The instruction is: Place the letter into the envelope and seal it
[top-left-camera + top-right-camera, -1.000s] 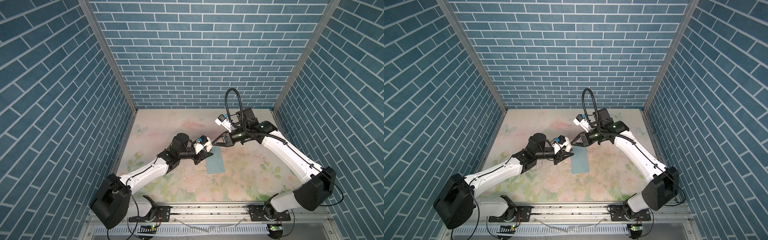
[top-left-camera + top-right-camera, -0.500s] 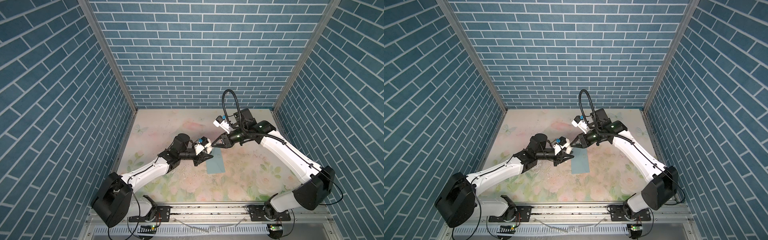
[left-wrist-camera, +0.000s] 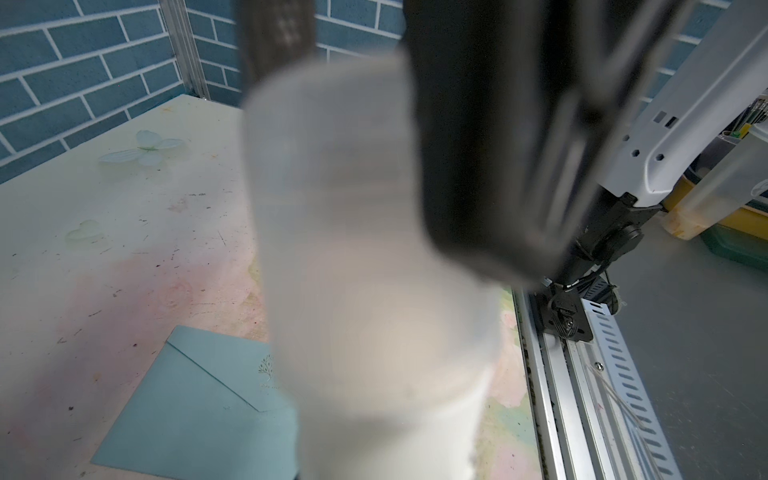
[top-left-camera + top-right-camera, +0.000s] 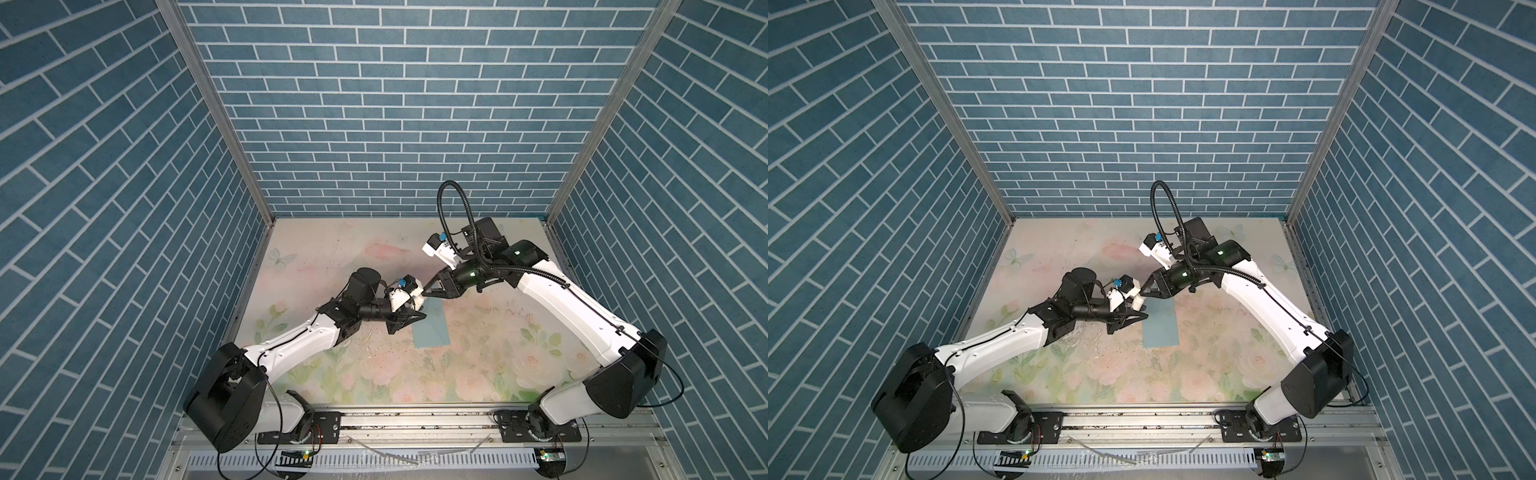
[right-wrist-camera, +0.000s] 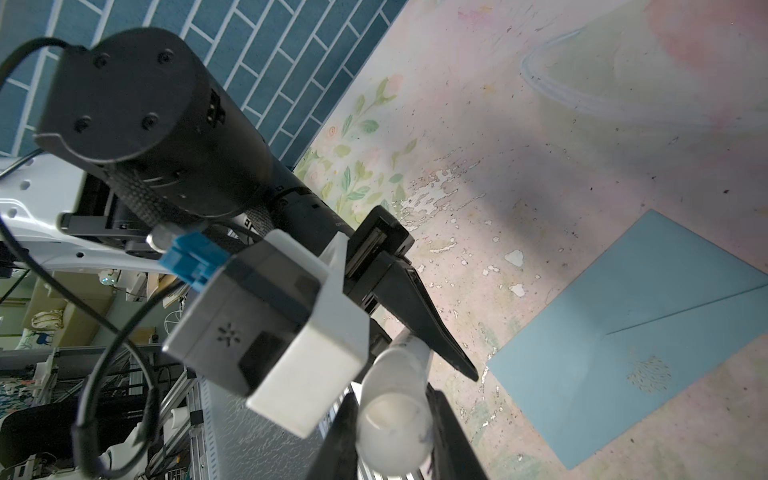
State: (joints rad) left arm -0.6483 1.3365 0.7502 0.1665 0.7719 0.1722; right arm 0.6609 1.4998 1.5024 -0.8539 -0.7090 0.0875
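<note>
With my right pincer point(image 4: 424, 292) close to my left pincer point(image 4: 417, 318), both are clamped on the glue stick point(image 5: 395, 419) above one short end of the envelope point(image 4: 432, 336). My right pincer has the cap. Envelope flat, flap down, no loose letter in sight.

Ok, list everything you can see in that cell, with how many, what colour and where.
envelope: one, teal, flat on the mat near its middle.
glue stick: one, white with a translucent cap, held above the mat between both end effectors.
table mat: one, pale floral, worn, covering the cell floor.
walls: three, blue brick pattern, around the mat.
rail: one, silver, along the front edge.
arms: two, white and black, mounted on the rail.
left end effector: one, black, shut on the glue stick.
right end effector: one, black, shut on the glue stick.
</note>
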